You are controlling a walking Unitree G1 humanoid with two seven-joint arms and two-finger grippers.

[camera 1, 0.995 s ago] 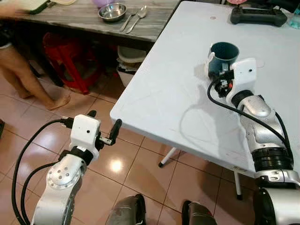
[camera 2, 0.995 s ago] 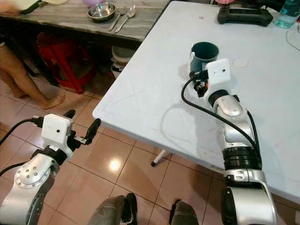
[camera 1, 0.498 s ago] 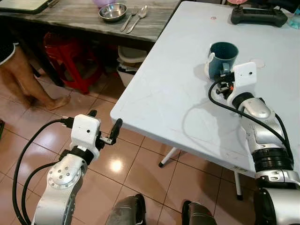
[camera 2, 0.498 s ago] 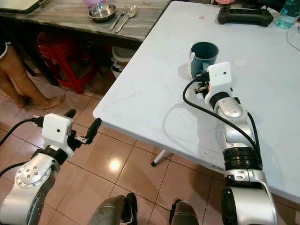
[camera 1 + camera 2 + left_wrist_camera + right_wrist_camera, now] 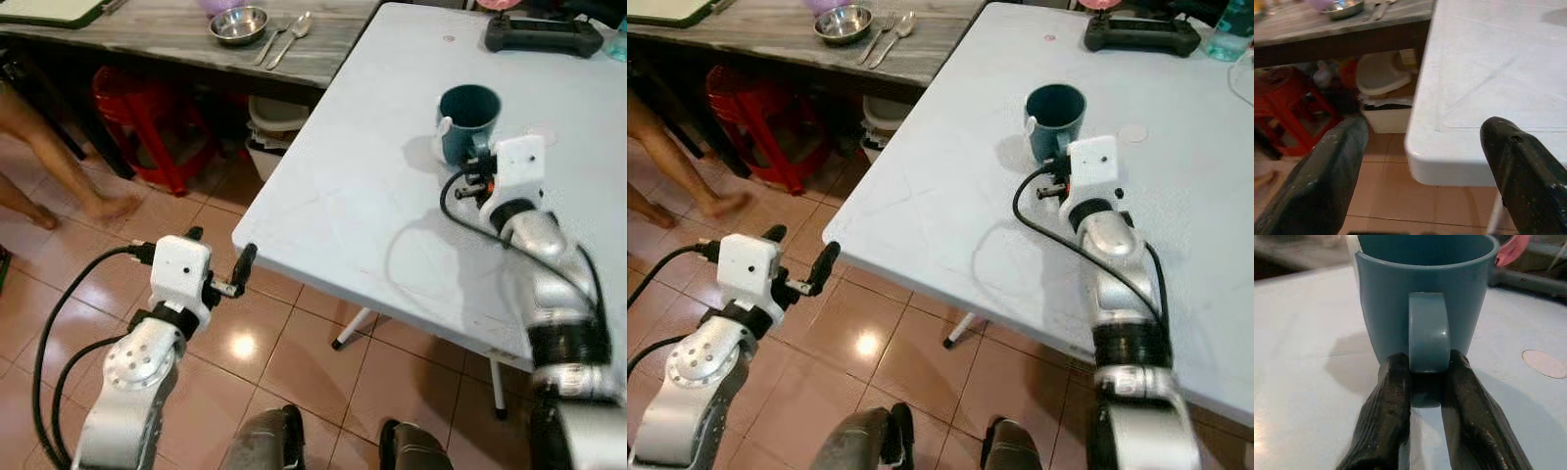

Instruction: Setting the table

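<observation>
A teal mug (image 5: pixel 468 117) stands upright on the white table (image 5: pixel 353 186), its handle turned toward me. My right gripper (image 5: pixel 1426 363) is just in front of it, low over the table. Its two black fingers (image 5: pixel 1393 396) close on the lower part of the handle (image 5: pixel 1428 330), one on each side. My left gripper (image 5: pixel 217 250) hangs over the tiled floor just off the table's near left corner (image 5: pixel 1430 156), open and holding nothing.
A dark wooden side table (image 5: pixel 167 34) at the back left carries a steel bowl (image 5: pixel 238 23) and a fork and spoon (image 5: pixel 282 37). A black controller (image 5: pixel 542 34) lies at the white table's far end. A red stool (image 5: pixel 137 117), a white bin (image 5: pixel 279 122) and a person's legs (image 5: pixel 59 186) are at left.
My right wrist has drawn back a little toward me and lowered; the mug stays in place. The person at left has stepped further out of view. The left arm is still.
</observation>
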